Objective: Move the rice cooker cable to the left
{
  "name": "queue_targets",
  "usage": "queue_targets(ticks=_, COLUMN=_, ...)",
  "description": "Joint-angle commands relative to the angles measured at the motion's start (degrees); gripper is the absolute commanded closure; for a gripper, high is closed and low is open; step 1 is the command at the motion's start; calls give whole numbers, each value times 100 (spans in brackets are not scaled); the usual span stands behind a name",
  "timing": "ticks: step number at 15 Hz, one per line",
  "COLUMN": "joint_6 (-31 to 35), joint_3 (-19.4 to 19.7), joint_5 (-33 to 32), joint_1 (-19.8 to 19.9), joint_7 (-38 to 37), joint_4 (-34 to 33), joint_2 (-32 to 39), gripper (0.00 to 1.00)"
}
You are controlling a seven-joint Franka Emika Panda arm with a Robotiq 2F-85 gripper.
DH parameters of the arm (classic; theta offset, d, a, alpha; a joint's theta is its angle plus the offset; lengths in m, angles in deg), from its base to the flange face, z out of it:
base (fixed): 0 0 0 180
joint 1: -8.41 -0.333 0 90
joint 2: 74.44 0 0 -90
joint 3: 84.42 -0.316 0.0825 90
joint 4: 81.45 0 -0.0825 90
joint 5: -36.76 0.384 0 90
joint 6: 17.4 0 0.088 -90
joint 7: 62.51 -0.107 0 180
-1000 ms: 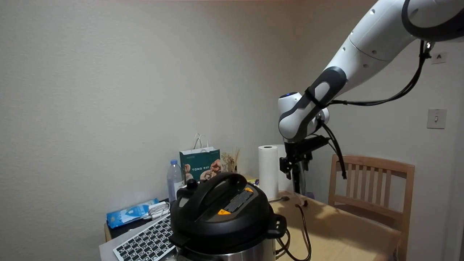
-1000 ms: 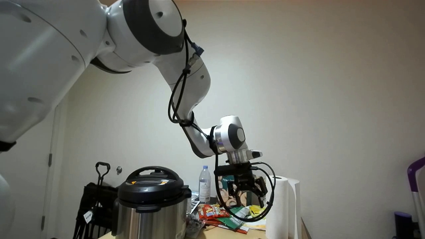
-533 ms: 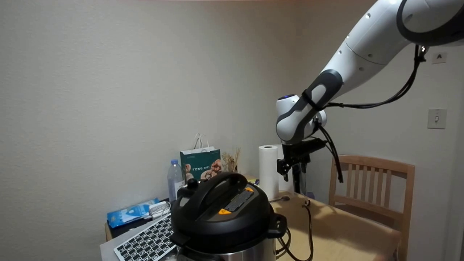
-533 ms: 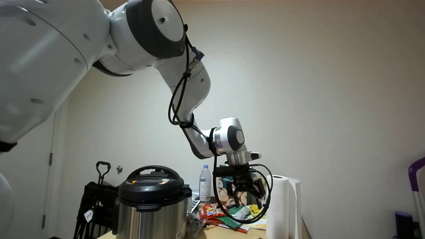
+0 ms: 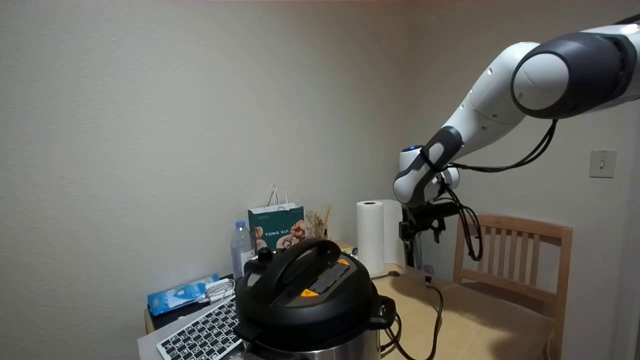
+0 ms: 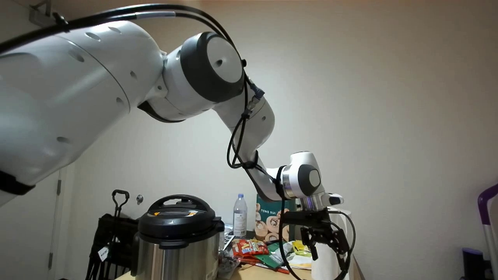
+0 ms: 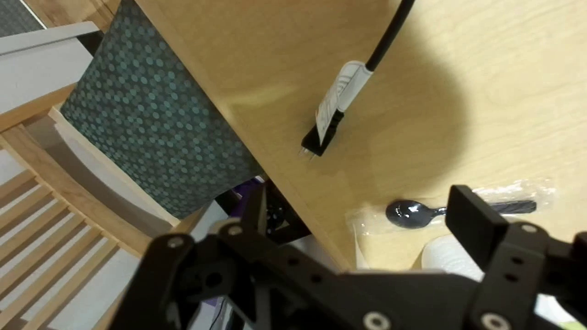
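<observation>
In an exterior view, the rice cooker cable (image 5: pixel 438 317) curves over the wooden table (image 5: pixel 485 320) beside the rice cooker (image 5: pixel 320 305). In an exterior view, the gripper (image 6: pixel 328 259) hangs before the paper-towel roll (image 6: pixel 322 268). In the wrist view, its fingers (image 7: pixel 472 224) stand wide apart, holding nothing; the cable's plug (image 7: pixel 324 134) is near the table edge.

We see pale walls (image 5: pixel 175 125), a light switch (image 5: pixel 602 164) on one, a hinged door (image 6: pixel 29 229), and a slatted wooden chair (image 5: pixel 507 285), its cushion (image 7: pixel 156 119) green-dotted, beside the wooden surface (image 5: pixel 480 317).
</observation>
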Motion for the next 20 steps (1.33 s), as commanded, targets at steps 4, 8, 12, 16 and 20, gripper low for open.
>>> queue_targets(ticks=4, joint_6=-74, joint_3=-110, joint_5=81, joint_1=11, joint_7=235, joint_4=80, joint_2=22, gripper=0)
queue_targets(ticks=8, joint_6=-581, joint_3=5, joint_5=-55, joint_1=-85, joint_7=51, joint_4=101, joint_2=304, gripper=0)
queue_targets(ticks=12, joint_6=-786, joint_3=242, joint_5=-137, joint_1=-16, joint_7=-31, joint_4=21, joint_2=584, gripper=0)
queue_targets(ticks=16, joint_6=-704, joint_3=166, joint_5=-33, joint_1=-21, joint_7=30, joint_4=-23, joint_2=631, gripper=0)
queue_targets(ticks=20, joint_6=-770, joint_3=35, joint_5=-117, joint_1=-76, joint_7=247, joint_4=-346, joint_2=1036, gripper=0)
